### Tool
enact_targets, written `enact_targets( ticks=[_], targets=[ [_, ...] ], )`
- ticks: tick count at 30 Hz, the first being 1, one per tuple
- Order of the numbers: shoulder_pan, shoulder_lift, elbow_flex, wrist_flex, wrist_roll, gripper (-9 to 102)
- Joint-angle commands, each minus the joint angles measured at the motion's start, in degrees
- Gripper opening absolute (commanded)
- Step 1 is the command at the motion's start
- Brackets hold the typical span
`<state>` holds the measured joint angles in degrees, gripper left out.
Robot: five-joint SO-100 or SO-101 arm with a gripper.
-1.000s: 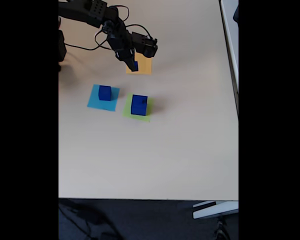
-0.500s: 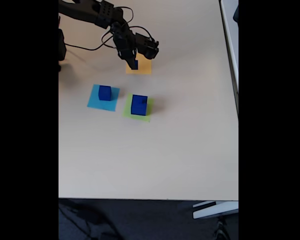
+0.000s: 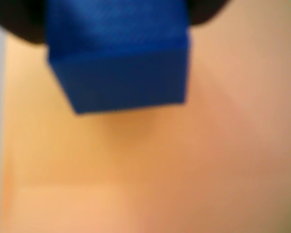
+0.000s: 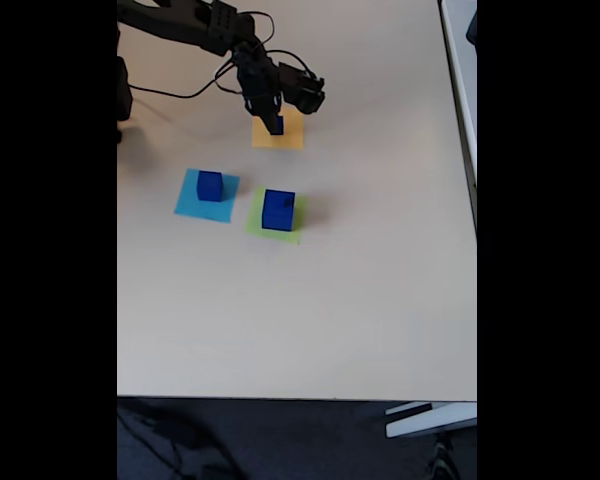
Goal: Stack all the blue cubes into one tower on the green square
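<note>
In the fixed view my gripper (image 4: 274,125) is shut on a small blue cube (image 4: 276,126), held just over the orange square (image 4: 291,137) at the back. The wrist view shows that blue cube (image 3: 121,63) close up and blurred, clamped at the top of the picture with my gripper (image 3: 117,14) around it and orange paper (image 3: 136,174) below. The largest blue cube (image 4: 278,209) stands on the green square (image 4: 283,236) in mid-table. A medium blue cube (image 4: 210,185) sits on the light-blue square (image 4: 194,206) to its left.
The black arm (image 4: 190,25) and its cables (image 4: 195,88) reach in from the top left of the fixed view. The beige table (image 4: 310,320) stretches wide toward the front edge. A second table edge (image 4: 460,50) runs along the right.
The gripper has come down a little with the small blue cube and shifted slightly toward the back right over the orange square. The other two cubes have stayed put.
</note>
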<state>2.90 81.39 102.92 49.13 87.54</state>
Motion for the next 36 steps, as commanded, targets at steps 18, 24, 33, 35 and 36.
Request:
enact_targets(
  ticks=[18,24,33,35,36],
  targets=[
    [-2.29,-1.58,-2.81,-1.41,1.23,10],
    [-2.29,-1.93,-2.02,-3.16,1.05,12],
    [-2.37,-1.05,-0.44,-8.26,-1.85,18],
    [-2.37,-0.88,-0.53,-8.44,-2.29,18],
    [-2.37,-0.88,-0.7,-8.44,-2.64,19]
  ],
)
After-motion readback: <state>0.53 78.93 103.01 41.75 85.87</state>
